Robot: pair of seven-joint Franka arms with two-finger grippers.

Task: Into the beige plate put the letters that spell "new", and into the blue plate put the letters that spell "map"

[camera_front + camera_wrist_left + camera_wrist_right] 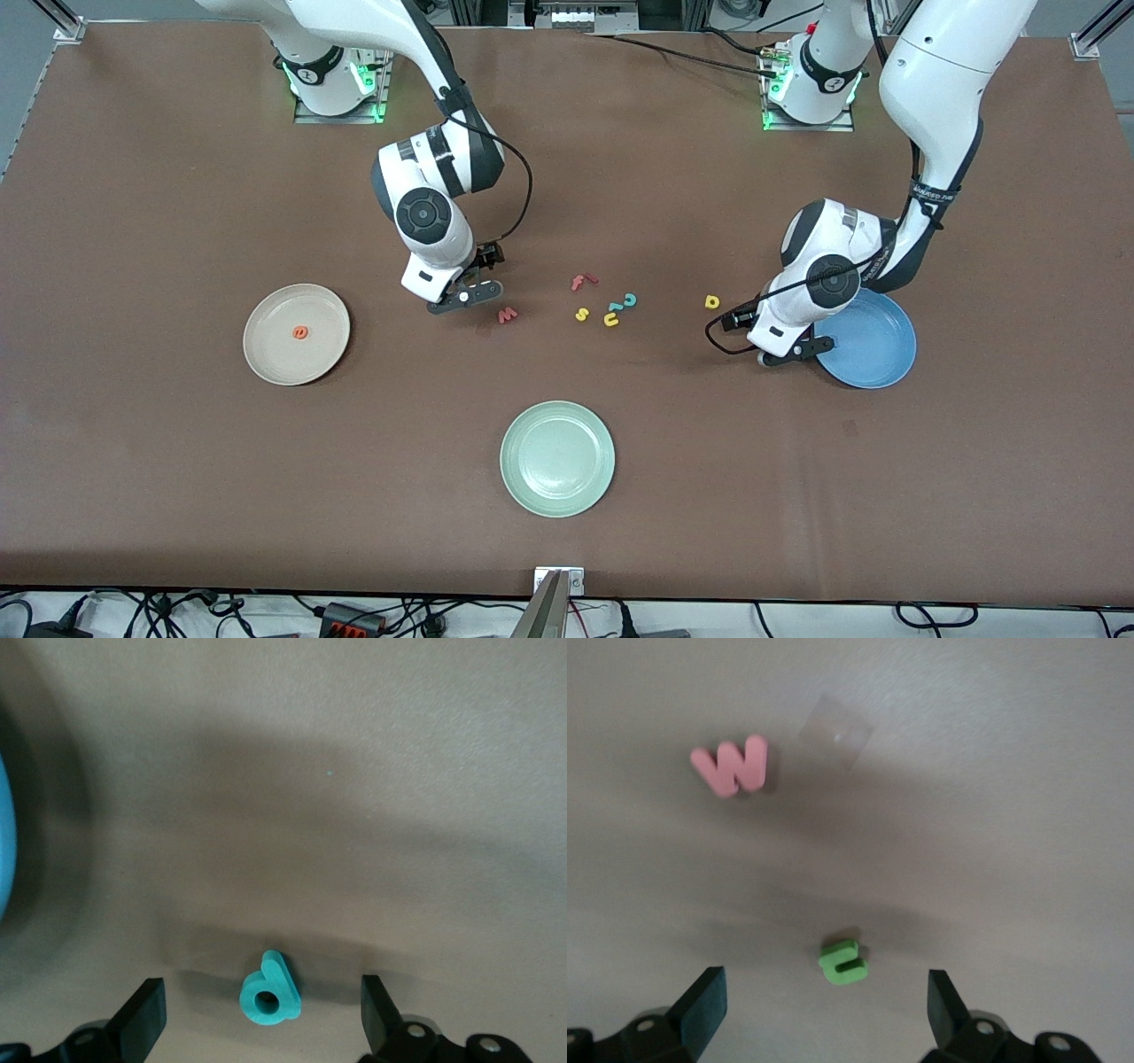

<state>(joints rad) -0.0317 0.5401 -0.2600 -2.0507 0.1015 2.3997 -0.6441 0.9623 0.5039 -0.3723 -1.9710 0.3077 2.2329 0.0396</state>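
While my right gripper hangs over bare table just beside the pink "w", the orange "e" lies in the beige plate. Left wrist: my left gripper, jaws wide, straddles the teal "p" (descend centred, squeeze gently). Right wrist: jaws wide above the green "n".

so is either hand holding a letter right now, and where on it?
Nothing held. Left hand open around the teal p on the table; right hand open above the green n.
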